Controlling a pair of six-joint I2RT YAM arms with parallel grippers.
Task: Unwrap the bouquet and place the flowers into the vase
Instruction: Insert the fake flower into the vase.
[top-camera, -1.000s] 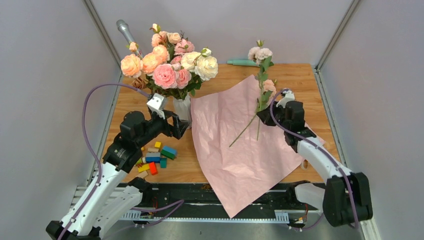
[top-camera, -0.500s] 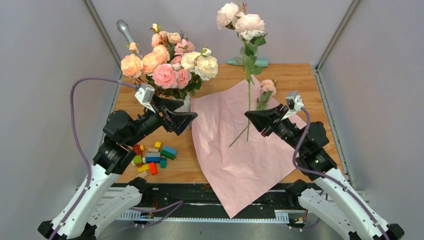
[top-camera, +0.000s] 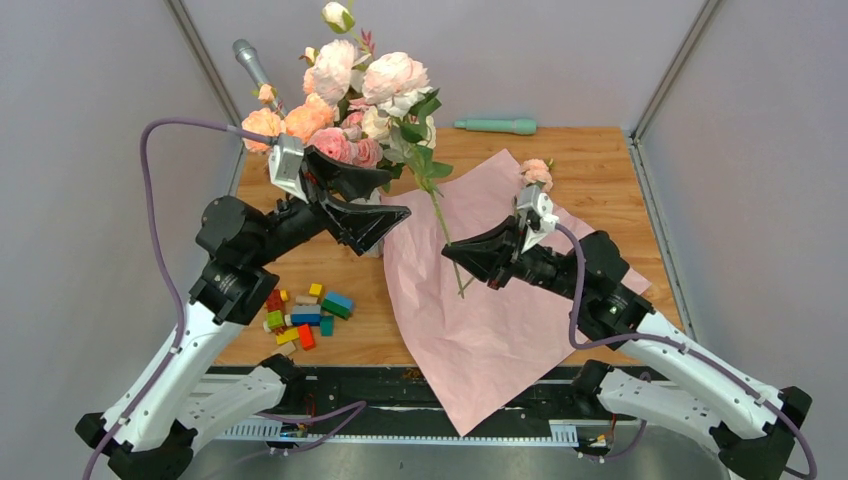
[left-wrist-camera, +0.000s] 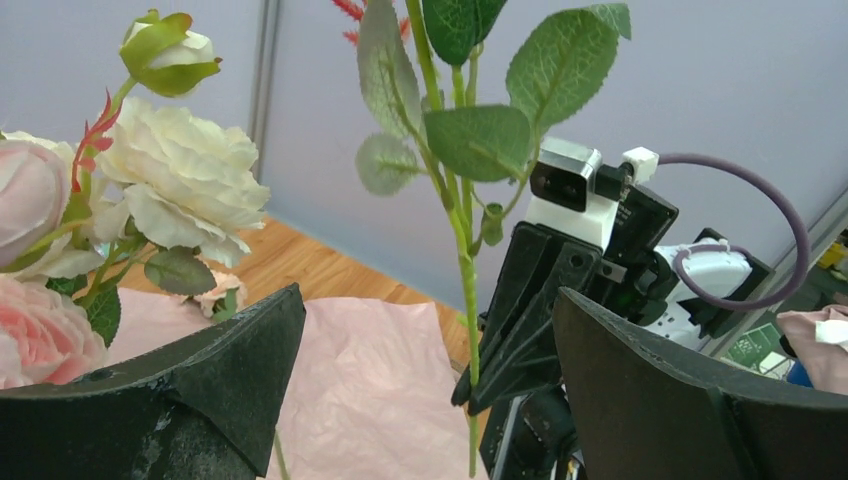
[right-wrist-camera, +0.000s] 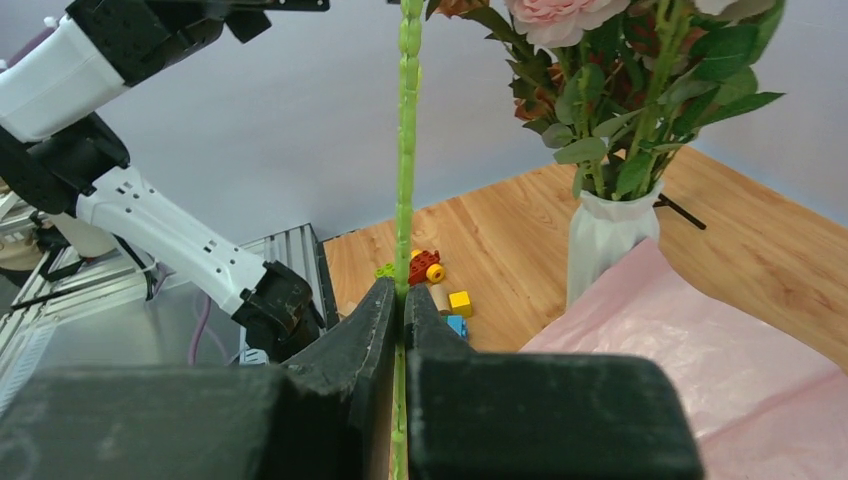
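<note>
My right gripper is shut on the thin green stem of the flowers, low on the stem. Its pale pink roses stand upright, high above the table, beside the blooms in the vase. The ribbed white vase stands left of the pink paper, which lies spread flat. In the top view my left arm hides the vase. My left gripper hangs open just left of the held stem, touching nothing. One small pink rose lies at the paper's far edge.
Larger peach and pink blooms fill the vase. Coloured blocks lie on the table in front of it. A microphone leans at the back left and a teal tube lies at the back edge. Grey walls close in both sides.
My right gripper has carried the flower stem up off the paper and leftward to the vase's blooms. My left gripper has risen and swung right, staying open.
</note>
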